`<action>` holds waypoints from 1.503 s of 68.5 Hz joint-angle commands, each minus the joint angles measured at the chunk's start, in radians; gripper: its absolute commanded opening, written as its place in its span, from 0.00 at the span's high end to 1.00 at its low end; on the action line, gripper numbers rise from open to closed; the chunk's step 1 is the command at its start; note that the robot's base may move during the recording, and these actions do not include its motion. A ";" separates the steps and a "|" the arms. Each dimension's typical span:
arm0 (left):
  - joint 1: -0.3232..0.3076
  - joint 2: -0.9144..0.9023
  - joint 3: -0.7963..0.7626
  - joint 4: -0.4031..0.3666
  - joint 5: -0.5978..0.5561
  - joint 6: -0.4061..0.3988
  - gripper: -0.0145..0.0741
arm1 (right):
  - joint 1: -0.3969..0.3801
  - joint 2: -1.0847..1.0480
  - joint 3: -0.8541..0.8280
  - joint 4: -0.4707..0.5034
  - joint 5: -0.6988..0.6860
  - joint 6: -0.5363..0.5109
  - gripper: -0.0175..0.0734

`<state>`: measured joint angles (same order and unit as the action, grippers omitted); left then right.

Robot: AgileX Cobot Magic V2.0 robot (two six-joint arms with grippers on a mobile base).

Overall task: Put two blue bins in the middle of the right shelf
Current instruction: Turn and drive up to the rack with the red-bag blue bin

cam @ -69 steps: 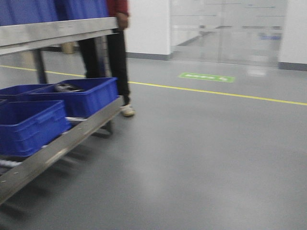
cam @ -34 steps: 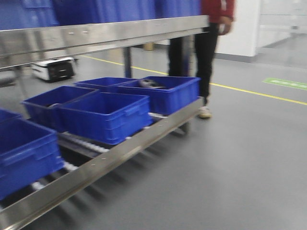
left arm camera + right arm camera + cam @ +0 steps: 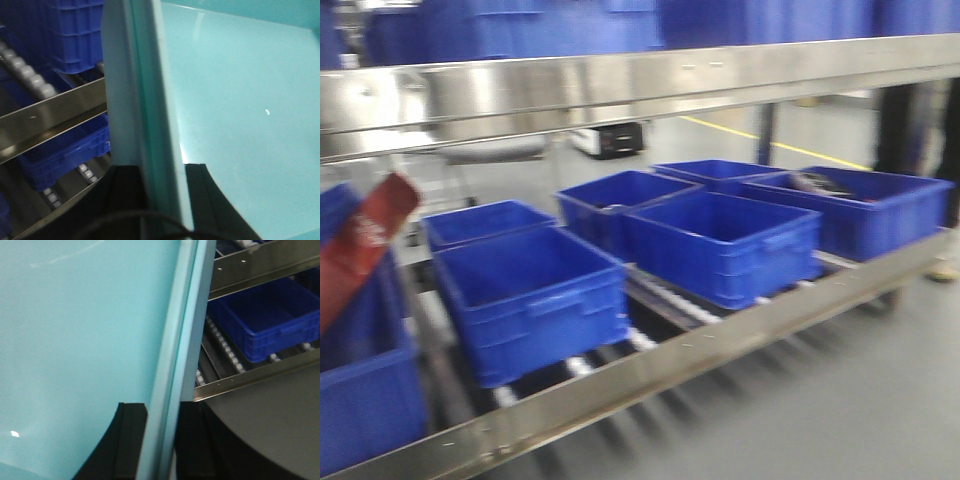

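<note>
The pale blue bin [image 3: 240, 125] is held short of the steel shelf rail [image 3: 620, 85], its left wall pinched narrowly by the left gripper [image 3: 162, 170] and its right wall by the right gripper [image 3: 160, 412], apparently so it is kept level above the royal-blue crates [image 3: 720, 240].

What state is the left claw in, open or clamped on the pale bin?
Clamped. The left claw has its dark fingers against both faces of the wall of the pale blue bin, no gap showing.

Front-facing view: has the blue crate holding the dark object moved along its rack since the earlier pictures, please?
No. The crate stays at the lower rail's far end; both shifted right in frame together.
</note>
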<state>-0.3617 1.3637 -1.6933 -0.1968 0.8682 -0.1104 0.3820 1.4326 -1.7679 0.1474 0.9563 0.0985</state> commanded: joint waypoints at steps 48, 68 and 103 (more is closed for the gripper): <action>-0.010 -0.014 -0.016 -0.087 -0.101 0.012 0.96 | 0.009 -0.011 -0.015 0.069 -0.083 -0.015 0.98; -0.010 -0.014 -0.016 -0.087 -0.101 0.012 0.96 | 0.009 -0.011 -0.015 0.069 -0.083 -0.015 0.98; -0.010 -0.014 -0.016 -0.087 -0.101 0.012 0.96 | 0.009 -0.011 -0.015 0.069 -0.083 -0.015 0.98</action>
<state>-0.3617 1.3637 -1.6933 -0.1950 0.8662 -0.1085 0.3820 1.4326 -1.7679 0.1474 0.9563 0.0985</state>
